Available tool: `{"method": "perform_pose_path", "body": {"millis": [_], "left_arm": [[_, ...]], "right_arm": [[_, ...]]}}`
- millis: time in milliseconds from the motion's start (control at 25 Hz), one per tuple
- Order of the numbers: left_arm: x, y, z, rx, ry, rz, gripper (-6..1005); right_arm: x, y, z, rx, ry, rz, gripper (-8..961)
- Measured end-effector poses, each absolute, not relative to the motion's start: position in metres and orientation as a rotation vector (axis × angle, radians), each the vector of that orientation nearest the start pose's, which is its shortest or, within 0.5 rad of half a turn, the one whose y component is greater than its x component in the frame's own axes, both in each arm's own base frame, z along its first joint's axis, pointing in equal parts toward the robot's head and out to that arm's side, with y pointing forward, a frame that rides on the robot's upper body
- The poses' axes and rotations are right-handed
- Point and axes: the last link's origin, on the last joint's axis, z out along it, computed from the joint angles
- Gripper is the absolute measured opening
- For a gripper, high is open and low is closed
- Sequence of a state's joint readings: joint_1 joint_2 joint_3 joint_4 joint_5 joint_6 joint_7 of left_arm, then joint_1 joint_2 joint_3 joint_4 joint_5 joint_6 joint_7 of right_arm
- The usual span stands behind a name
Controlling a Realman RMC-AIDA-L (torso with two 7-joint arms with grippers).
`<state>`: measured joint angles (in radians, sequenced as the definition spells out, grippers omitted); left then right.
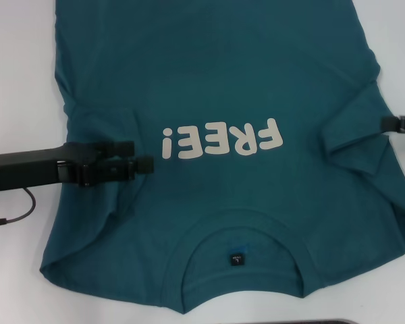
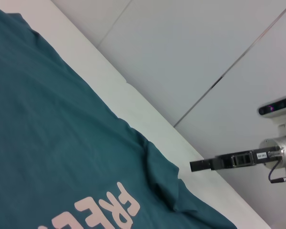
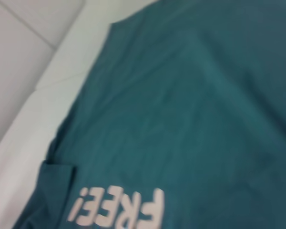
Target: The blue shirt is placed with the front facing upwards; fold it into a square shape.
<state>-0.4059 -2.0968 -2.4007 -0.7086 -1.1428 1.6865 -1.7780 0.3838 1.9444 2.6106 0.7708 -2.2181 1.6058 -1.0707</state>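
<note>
1. The left gripper (image 1: pixel 143 154) has its jaws wide open, over the blue shirt (image 1: pixel 216 88).
2. The shirt lies flat on the white desk (image 1: pixel 17 81).
3. Only the left wrist view shows the right gripper (image 2: pixel 196 165) whole; I cannot tell its jaws.

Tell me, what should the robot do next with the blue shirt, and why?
Probably the left gripper should pull back off the blue shirt. Both sleeves already look tucked inward, it sits over the chest beside the white letters, and the right gripper is only at the far edge.
</note>
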Motion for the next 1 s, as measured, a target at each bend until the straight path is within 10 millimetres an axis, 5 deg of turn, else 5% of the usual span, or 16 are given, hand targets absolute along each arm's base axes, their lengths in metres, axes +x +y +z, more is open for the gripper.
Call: {"method": "perform_pose_path", "body": {"millis": [360,1000], "left_arm": [[-0.276,0.284,-0.007,-2.714,-1.265,-0.795,874],[-0.279,0.282,-0.008,-2.721,-1.274,-0.766,875]], "right_arm": [[0.373,0.272,0.085,-2.155,1.715,0.500,791],[0.375,0.276,0.059,-2.141,1.790,0.467,786]]}}
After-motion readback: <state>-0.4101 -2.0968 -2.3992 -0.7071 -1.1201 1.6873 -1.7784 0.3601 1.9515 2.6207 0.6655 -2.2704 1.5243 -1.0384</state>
